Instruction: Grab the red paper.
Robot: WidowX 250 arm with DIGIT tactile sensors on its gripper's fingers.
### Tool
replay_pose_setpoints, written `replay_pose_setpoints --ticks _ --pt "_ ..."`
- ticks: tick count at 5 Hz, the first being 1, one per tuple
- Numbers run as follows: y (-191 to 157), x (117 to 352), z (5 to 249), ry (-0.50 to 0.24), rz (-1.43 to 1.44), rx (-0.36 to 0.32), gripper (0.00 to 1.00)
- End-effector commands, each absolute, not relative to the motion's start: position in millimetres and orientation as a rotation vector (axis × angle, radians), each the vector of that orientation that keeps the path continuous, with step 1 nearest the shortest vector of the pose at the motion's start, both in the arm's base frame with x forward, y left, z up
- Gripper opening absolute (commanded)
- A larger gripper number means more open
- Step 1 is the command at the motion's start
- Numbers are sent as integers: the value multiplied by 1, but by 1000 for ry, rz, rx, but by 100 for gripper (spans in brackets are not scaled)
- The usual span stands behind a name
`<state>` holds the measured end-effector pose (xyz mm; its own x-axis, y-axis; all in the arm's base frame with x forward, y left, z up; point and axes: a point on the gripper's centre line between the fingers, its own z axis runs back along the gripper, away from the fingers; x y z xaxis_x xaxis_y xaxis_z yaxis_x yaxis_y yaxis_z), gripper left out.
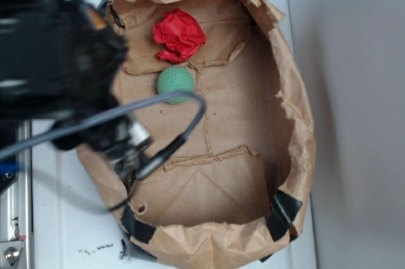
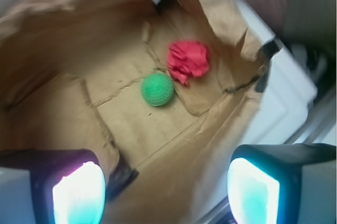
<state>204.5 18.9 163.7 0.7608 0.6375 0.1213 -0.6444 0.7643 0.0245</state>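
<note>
The red paper (image 1: 179, 34) is a crumpled bright red wad lying at the far end inside the big brown paper bag (image 1: 297, 111). It also shows in the wrist view (image 2: 188, 60). A green textured ball (image 1: 174, 84) lies right beside it, nearer the bag's middle, and shows in the wrist view (image 2: 157, 89) too. My gripper (image 2: 166, 192) is open and empty, its glowing pads wide apart over the bag's near wall, well short of the red paper. In the exterior view the blurred black arm (image 1: 57, 60) hangs over the bag's left rim.
The bag lies open on a white surface (image 1: 57, 218), its corners held with black tape (image 1: 285, 212). Grey cables (image 1: 190, 117) loop from the arm over the bag's floor. A metal rail (image 1: 12, 231) runs along the left edge.
</note>
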Motion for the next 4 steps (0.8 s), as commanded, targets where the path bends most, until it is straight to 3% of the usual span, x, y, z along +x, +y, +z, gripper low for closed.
replay_pose_setpoints --ticks 1,2,3,4 --pt "27 207 179 -164 729 50 100" --pt "27 207 179 -164 729 50 100" --pt "35 238 169 -177 788 17 100" --pt "44 261 155 -189 888 40 100"
